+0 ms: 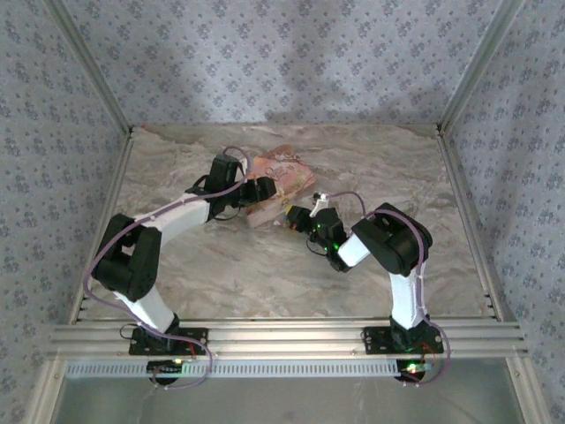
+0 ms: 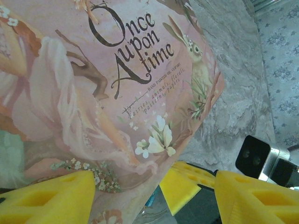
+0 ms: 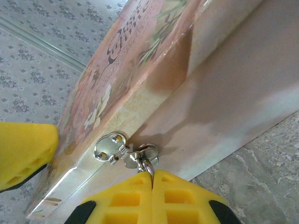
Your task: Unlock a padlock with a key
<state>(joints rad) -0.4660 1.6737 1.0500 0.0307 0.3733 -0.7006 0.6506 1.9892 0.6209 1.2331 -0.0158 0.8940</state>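
Over the marbled bench [image 1: 265, 283], the right gripper [image 3: 152, 179] was pinched shut on a small silver piece [image 3: 145, 162] just beside a clasp [image 3: 110, 144] on the edge of the pink packet [image 3: 140, 60], the left gripper [image 2: 154, 196] hung open and empty above that packet, and the padlock itself could not be made out.

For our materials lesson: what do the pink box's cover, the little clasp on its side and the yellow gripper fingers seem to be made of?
Pink box cover: probably printed card or paper with a matte finish, judging by the painted artwork and lettering. Clasp: polished silvery metal, since it shows bright mirror-like glints. Yellow fingers: likely moulded plastic, matte, with hollow ribbed cut-outs.
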